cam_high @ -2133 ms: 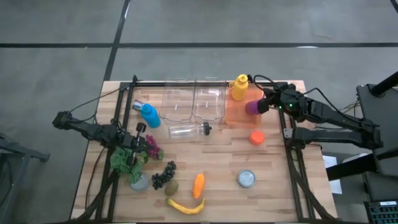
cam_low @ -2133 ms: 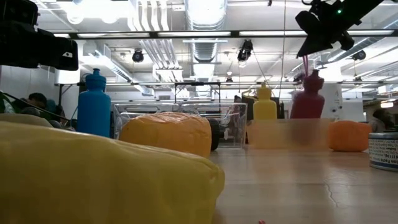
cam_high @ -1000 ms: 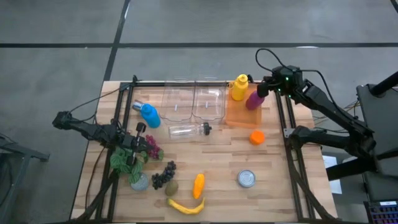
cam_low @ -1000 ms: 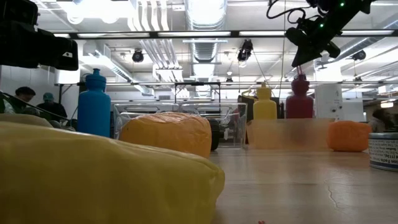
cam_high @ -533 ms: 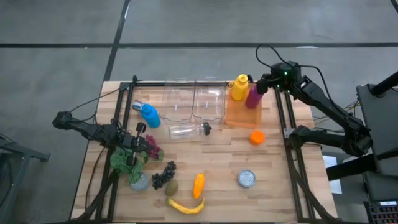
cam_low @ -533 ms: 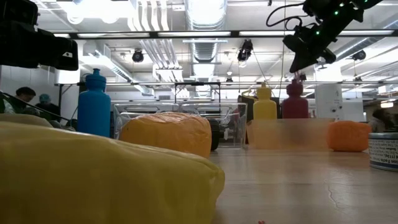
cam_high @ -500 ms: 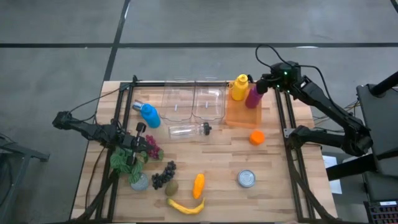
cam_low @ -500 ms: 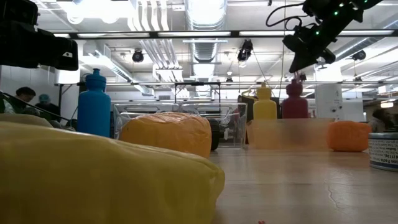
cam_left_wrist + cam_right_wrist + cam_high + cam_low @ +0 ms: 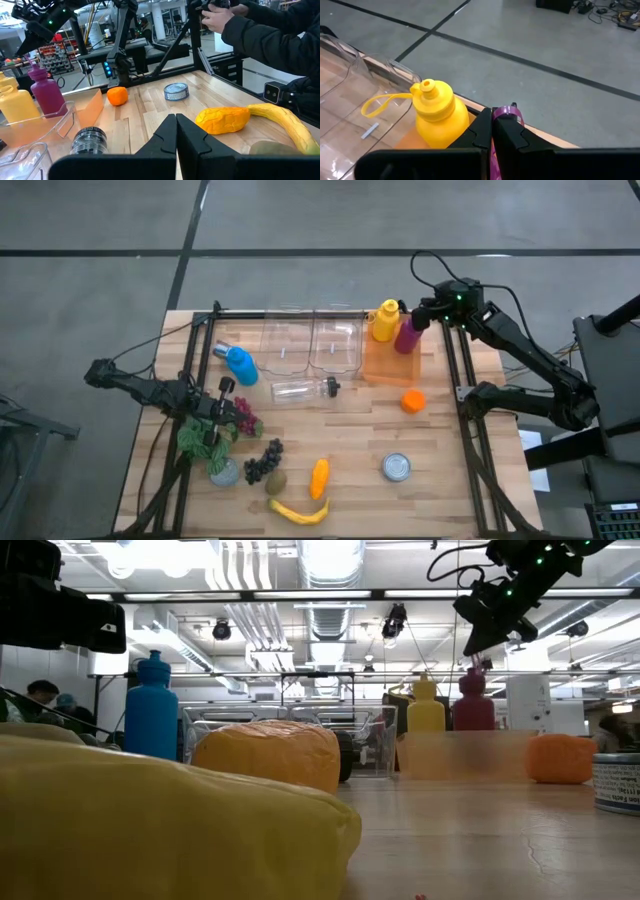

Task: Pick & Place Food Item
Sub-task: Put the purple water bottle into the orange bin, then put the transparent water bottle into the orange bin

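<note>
A purple bottle (image 9: pixel 406 336) stands in the orange bin (image 9: pixel 380 365) at the far right, close beside a yellow bottle (image 9: pixel 385 321). My right gripper (image 9: pixel 492 122) hangs just above the purple bottle's cap (image 9: pixel 472 673), shut on its thin strap. My left gripper (image 9: pixel 176 122) waits shut and level at the table's left, holding nothing. Food lies near the front edge: a banana (image 9: pixel 298 511), an orange oblong piece (image 9: pixel 318 477), a kiwi (image 9: pixel 276 481) and dark grapes (image 9: pixel 263 461). An orange fruit (image 9: pixel 412 401) lies right of centre. My right gripper pinches a thin purple strap (image 9: pixel 493 150) beside the bottle's cap (image 9: pixel 507 111) between its two shut fingers. The fingers slant down from the table's right side. The bottle stands upright below them, inside the orange bin.
Two clear bins (image 9: pixel 310 345) stand at the back centre, with a blue bottle (image 9: pixel 238 363) to their left and a clear bottle (image 9: pixel 300 389) lying in front. A tin can (image 9: pixel 397 468) sits front right, and leafy greens (image 9: pixel 200 435) sit by my left gripper. A person's hands (image 9: pixel 220 17) show beyond the table.
My right gripper has shifted a little toward the table's far edge. The purple bottle has come closer to the yellow one and now stands straighter in the bin. The gripper has stayed shut.
</note>
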